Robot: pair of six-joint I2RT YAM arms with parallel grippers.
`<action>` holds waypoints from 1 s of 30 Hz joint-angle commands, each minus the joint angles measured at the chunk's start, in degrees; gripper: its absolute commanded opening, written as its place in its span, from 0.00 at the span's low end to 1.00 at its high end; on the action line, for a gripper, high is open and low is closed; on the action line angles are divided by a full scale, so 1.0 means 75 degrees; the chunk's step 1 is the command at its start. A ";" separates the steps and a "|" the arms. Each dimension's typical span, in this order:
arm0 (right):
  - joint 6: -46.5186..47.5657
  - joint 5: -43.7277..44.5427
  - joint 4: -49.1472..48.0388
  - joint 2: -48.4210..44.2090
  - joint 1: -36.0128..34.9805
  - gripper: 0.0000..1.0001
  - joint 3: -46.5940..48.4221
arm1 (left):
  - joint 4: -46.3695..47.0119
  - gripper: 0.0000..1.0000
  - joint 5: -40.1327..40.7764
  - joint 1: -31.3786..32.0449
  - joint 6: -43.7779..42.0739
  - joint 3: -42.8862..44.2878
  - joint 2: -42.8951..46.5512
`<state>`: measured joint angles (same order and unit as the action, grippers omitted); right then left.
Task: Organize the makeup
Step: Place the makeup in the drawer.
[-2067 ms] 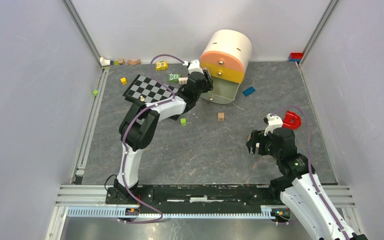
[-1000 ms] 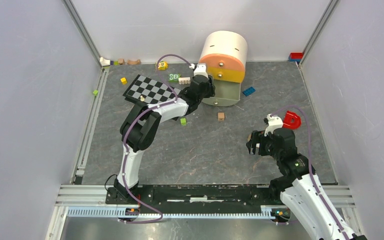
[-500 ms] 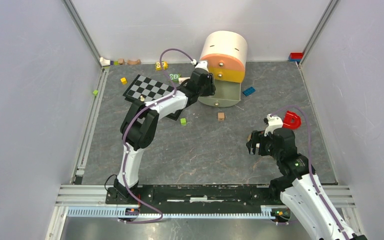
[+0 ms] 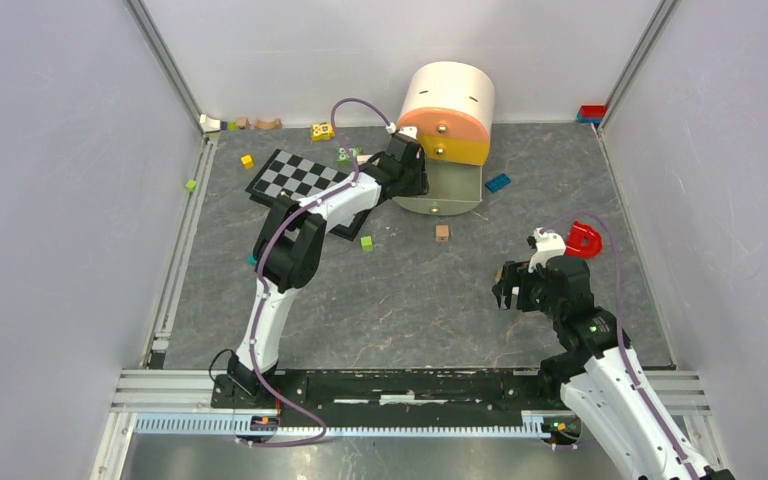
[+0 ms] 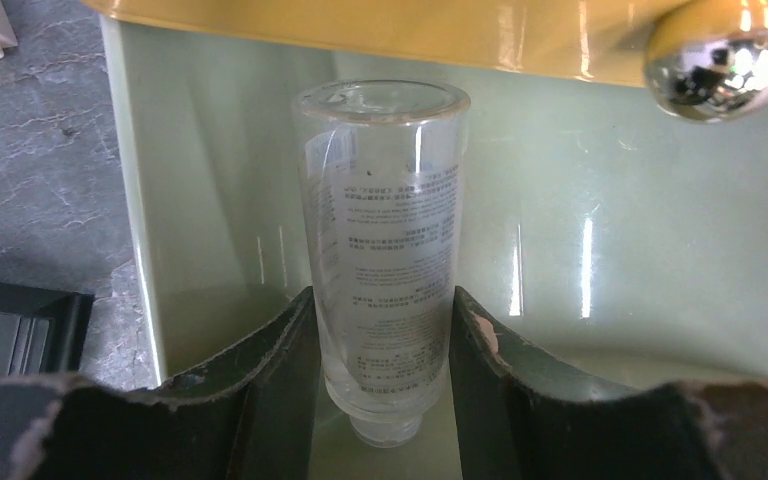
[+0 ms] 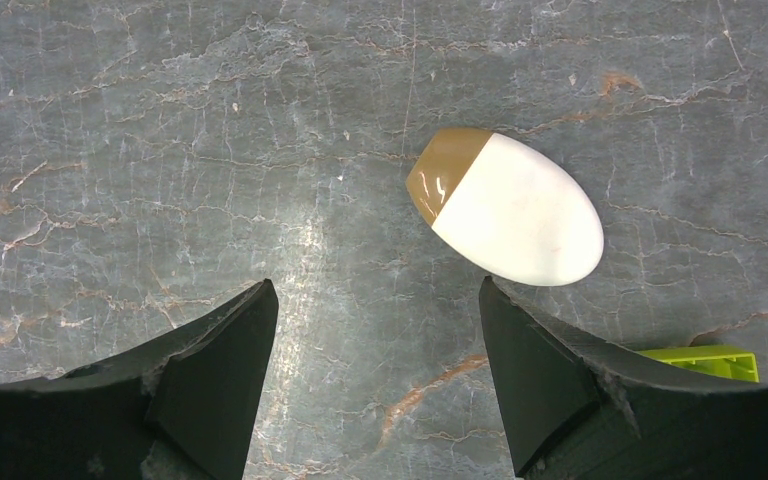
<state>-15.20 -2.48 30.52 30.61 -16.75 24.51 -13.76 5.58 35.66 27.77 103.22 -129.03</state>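
Pale green drawer (image 5: 610, 250) stands open. In it, perhaps touching its floor, the left gripper (image 5: 382, 300) clamps a clear tube (image 5: 385, 200) with fine print. The right gripper (image 6: 375, 290) gapes wide and empty above the table (image 6: 110, 150), near a tan-tipped white egg-shaped sponge (image 6: 510, 208).

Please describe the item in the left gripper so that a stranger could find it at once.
At the far edge of the table stands a round cream organiser with its pale green bottom drawer open. There the left gripper holds a clear tube: transparent, with printed text, unlike the coloured bricks around.
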 commanded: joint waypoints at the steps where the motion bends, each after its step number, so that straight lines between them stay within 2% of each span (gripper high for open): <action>1: 0.0009 0.0038 -0.0143 0.0012 0.0020 0.81 0.0189 | -0.0385 0.14 -0.0009 -0.0088 0.0096 0.0443 -0.0125; 6: 0.0010 0.0038 -0.0151 0.0012 0.0020 0.81 0.0195 | -0.0450 0.32 0.0026 -0.0113 0.0049 0.0464 -0.0128; 10: 0.0005 0.0038 -0.0144 0.0013 0.0020 0.81 0.0189 | -0.0484 0.40 0.0022 -0.0111 0.0026 0.0509 -0.0128; 30: 0.0019 0.0018 -0.0144 0.0023 0.0017 0.81 0.0189 | -0.0614 0.58 0.0099 -0.0125 -0.0017 0.0652 -0.0177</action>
<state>-15.18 -2.50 30.52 30.76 -16.75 24.51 -17.50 5.61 35.11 27.77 105.45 -129.78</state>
